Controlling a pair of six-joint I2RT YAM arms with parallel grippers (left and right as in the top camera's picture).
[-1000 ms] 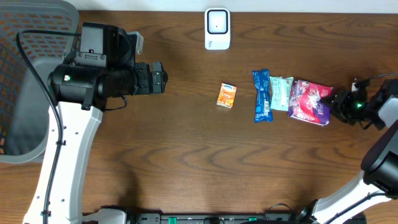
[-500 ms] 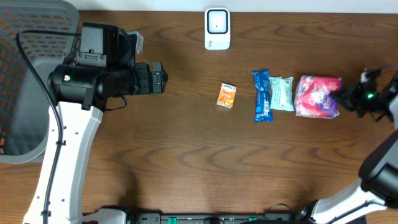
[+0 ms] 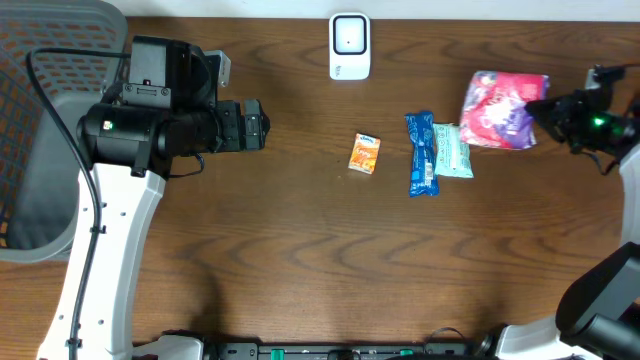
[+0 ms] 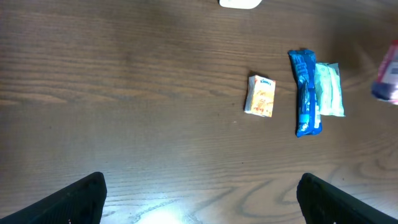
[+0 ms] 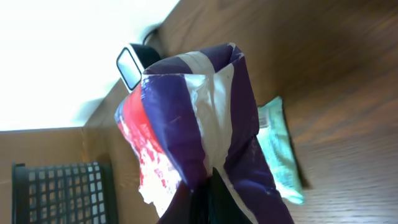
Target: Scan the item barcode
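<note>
The right arm's fingers (image 3: 548,110) pinch one edge of the purple-and-pink bag (image 3: 500,110), which hangs clear of the tabletop (image 3: 300,260) on the right side, near the pale green packet (image 3: 452,150) and well to the right of the white scanner (image 3: 349,45). The blue bar (image 3: 421,153) lies just beside that packet, with the orange packet (image 3: 365,154) further left. The left arm's fingers (image 4: 74,199) are spread wide, with nothing between them

Bare table (image 3: 300,110) btwn scanner (image 3: 349,45) & orange pkt (image 3: 365,154); blue bar (image 3: 421,153), mint pkt (image 3: 455,150) touching, block right-centre.
</note>
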